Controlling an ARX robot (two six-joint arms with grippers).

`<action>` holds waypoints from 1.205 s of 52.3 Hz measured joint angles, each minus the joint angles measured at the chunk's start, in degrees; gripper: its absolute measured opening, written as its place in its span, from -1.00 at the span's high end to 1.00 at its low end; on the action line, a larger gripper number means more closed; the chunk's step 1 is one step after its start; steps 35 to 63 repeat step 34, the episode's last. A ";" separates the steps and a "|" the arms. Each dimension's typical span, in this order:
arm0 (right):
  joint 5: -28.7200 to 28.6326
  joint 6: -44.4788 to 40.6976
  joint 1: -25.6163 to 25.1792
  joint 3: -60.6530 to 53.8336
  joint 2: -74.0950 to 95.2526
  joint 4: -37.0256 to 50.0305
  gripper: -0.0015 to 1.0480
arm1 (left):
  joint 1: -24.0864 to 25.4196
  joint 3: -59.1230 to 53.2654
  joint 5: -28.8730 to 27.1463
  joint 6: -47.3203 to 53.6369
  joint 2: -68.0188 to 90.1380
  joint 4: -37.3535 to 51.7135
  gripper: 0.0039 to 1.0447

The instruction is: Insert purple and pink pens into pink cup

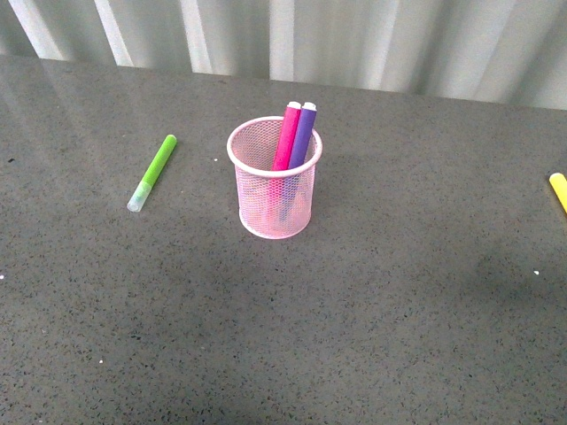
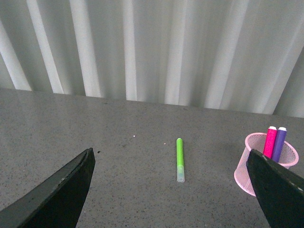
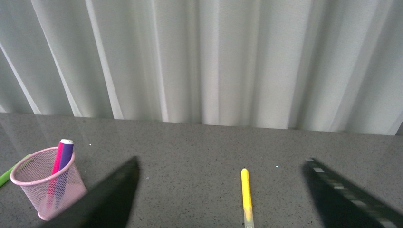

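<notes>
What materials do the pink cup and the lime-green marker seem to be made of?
Pink cup: most likely painted metal wire mesh, since the table shows through its fine grid wall and the rim is a solid rolled band.

Lime-green marker: probably plastic; the barrel is smooth and opaque, and the cap is translucent and paler.

A lime-green marker (image 2: 180,159) lies flat on the dark grey speckled tabletop (image 1: 372,301), ahead of the left end effector and between its two fingers in that wrist view, clear cap nearest the camera. A yellow marker (image 3: 245,196) lies flat ahead of the right end effector. Pale pleated curtain (image 3: 228,57) hangs behind the table's far edge.
</notes>
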 joint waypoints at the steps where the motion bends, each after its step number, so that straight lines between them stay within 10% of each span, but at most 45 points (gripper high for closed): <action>1: 0.00 0.00 0.00 0.00 0.00 0.00 -0.85 | 0.00 0.00 0.02 0.00 0.00 0.00 -0.87; 63: 0.00 0.00 0.00 0.00 0.00 0.00 -0.86 | 0.00 0.00 0.02 0.00 0.00 0.00 -0.87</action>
